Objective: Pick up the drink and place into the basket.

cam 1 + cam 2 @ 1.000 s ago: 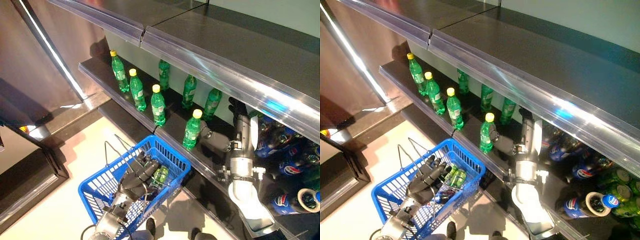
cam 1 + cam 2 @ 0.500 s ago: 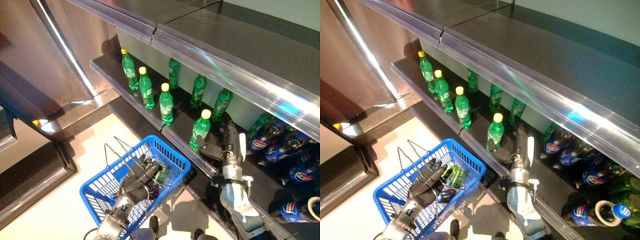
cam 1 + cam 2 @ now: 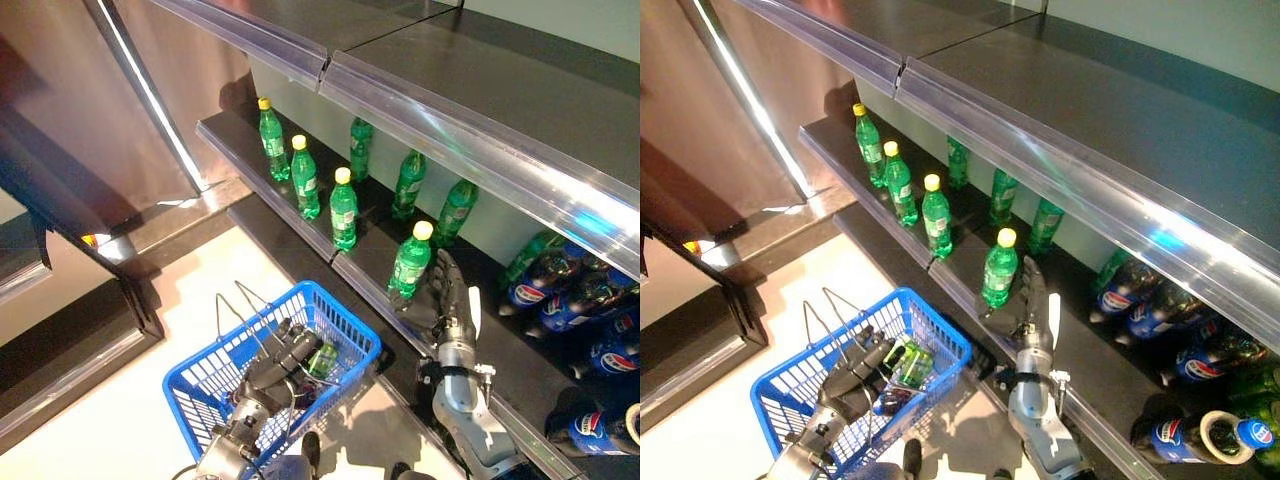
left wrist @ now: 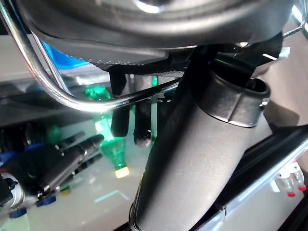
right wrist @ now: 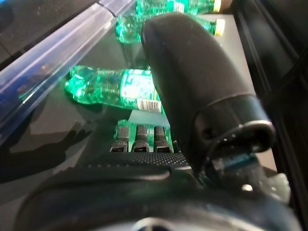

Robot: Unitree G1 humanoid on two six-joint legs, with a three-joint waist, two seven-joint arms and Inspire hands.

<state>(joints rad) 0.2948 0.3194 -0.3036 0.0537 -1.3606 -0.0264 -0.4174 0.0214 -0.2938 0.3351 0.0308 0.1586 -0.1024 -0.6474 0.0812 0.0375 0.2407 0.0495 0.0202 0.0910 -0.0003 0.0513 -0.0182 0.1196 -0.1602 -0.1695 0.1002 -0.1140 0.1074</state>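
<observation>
The right robot hand (image 3: pixel 447 297) is reaching onto the middle shelf (image 3: pixel 375 245) with its fingers straight and spread apart, clamped on nothing. It is sitting just beside the nearest green drink bottle (image 3: pixel 410 261), on the side away from the basket; whether the thumb is touching the bottle's base cannot be told. That bottle is standing upright with a yellow cap at the shelf's front edge. In the right wrist view the fingers (image 5: pixel 137 136) are held above the shelf surface with the bottle just beyond them.

The left robot hand (image 3: pixel 283 357) is curling its fingers round the wire handle (image 4: pixel 72 98) of the blue basket (image 3: pixel 210 378), holding it over the floor below the shelf. A green bottle in the basket (image 3: pixel 320 358) is lying close to the left robot hand.

Further from the basket along the shelf's front edge, three more yellow-capped green bottles (image 3: pixel 343 208) are standing in a row, and behind them, nearer the shelf's back wall, three further green bottles (image 3: pixel 407 184) are standing. On the far side of the right robot hand from the basket, dark cola bottles with blue labels (image 3: pixel 545 283) are crowding the shelf. A clear plastic rail (image 3: pixel 480 150) is running along the front of the shelf above.
</observation>
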